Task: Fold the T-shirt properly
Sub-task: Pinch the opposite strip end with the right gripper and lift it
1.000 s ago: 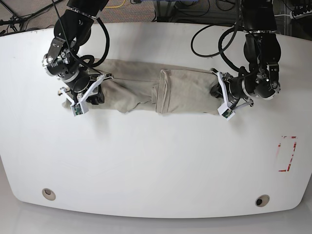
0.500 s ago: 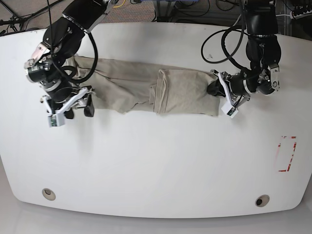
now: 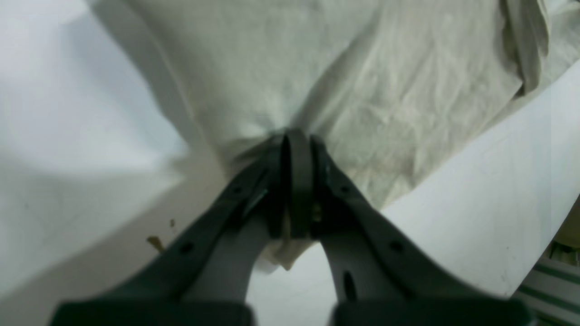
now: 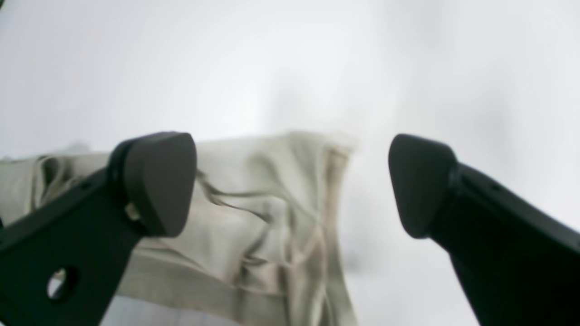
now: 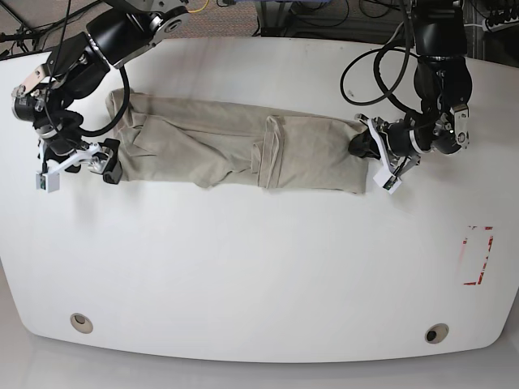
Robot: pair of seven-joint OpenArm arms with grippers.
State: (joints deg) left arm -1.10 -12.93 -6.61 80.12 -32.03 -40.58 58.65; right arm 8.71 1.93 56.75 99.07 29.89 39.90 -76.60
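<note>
The khaki-beige T-shirt (image 5: 235,146) lies stretched in a long band across the far half of the white table (image 5: 259,259), with a fold ridge near its middle. My left gripper (image 5: 359,147) is shut on the band's right end. In the left wrist view its fingers (image 3: 297,154) pinch a bunch of the T-shirt (image 3: 362,68). My right gripper (image 5: 81,166) stands open just off the left end, with nothing in it. In the right wrist view its fingertips (image 4: 156,181) frame the hem of the T-shirt (image 4: 253,226), which lies below them.
A red-outlined mark (image 5: 477,255) sits near the table's right edge. Two round holes (image 5: 80,322) (image 5: 436,333) lie close to the front edge. Black cables (image 5: 365,65) loop over the table's back by the right-hand arm.
My right gripper has opened, let go of the shirt's left end and drawn away to the left. That end now lies spread on the table. The left gripper stays shut on the right end.
</note>
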